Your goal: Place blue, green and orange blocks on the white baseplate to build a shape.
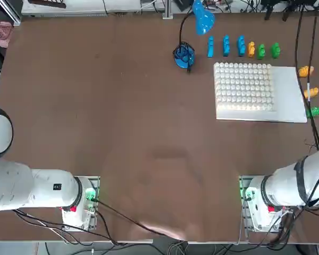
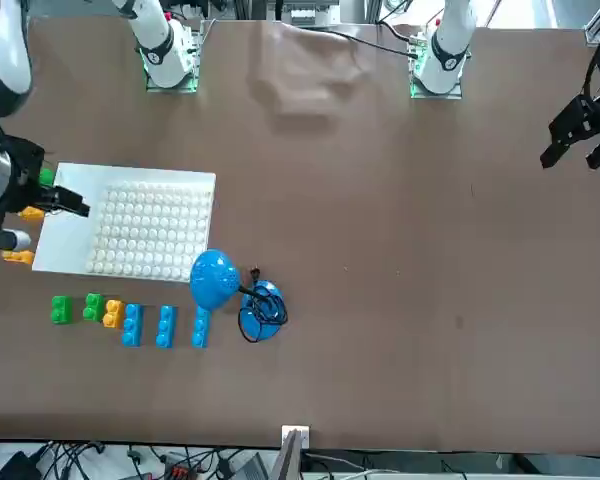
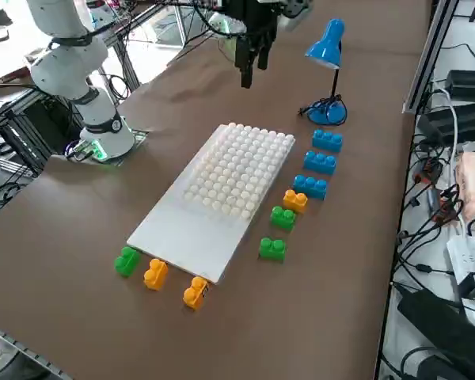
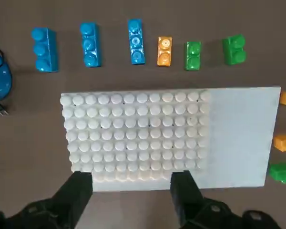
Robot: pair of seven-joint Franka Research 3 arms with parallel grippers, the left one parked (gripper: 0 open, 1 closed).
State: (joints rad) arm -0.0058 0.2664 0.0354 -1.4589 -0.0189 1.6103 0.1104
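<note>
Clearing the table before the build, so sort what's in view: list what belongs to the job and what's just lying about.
For the job:
- three blue blocks
- three green blocks
- three orange blocks
- white baseplate, nothing on it yet
- right tool, open, above the baseplate's near edge

Lying about:
- blue desk lamp with its cord

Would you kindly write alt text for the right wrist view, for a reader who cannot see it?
The white baseplate lies bare on a brown table, with the open right gripper hovering above its near edge. Beyond the board sit three blue blocks, one orange block and two green blocks in a row. Two more orange blocks and a green one lie beside its smooth end.
</note>
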